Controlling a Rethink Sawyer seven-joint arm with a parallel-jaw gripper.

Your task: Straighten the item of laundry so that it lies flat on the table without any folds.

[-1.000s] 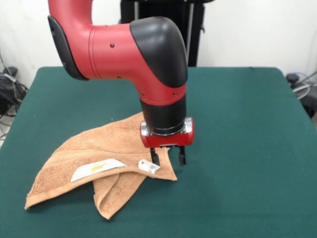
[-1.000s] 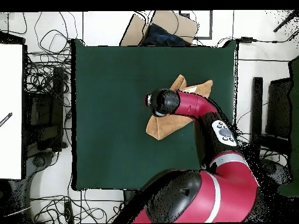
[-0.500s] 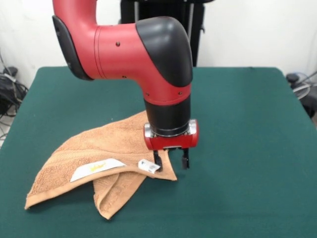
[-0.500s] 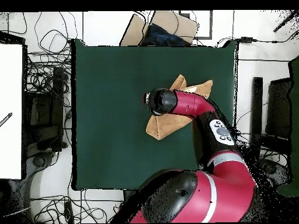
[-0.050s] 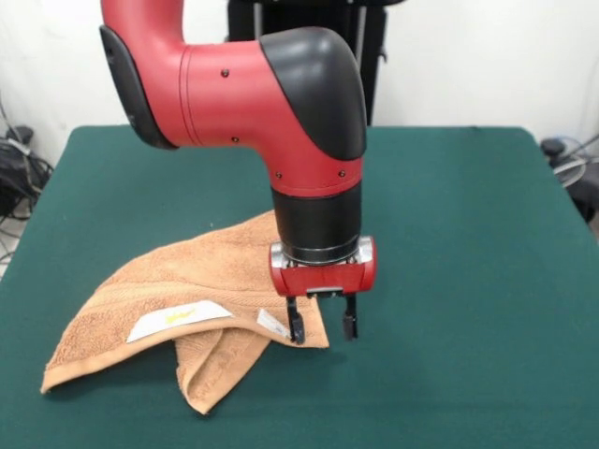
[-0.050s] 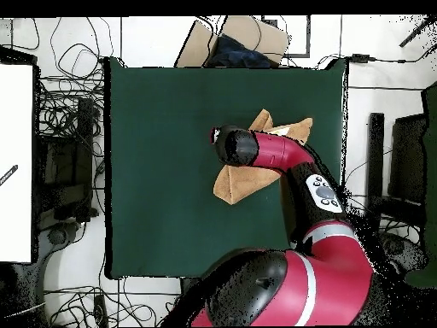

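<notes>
Now the gripper (image 5: 322, 327) stands open over the towel's (image 5: 178, 299) near corner, holding nothing. That towel lies folded near the middle of the table (image 5: 468, 243). Best close low on the corner's edge only, then draw outward.

Front view: the arm (image 5: 281, 103) runs off the top edge, so its upper length is unseen. The wrist covers the towel's (image 5: 178, 290) far right part. The gripper (image 5: 323, 329) is not pinching the towel corner. Print on the larger white tag (image 5: 178, 319) is too small to read.

Overhead view: the arm hides the gripper and the towel's middle; the cardboard box (image 6: 256, 36) is partly covered by dark cloth.
</notes>
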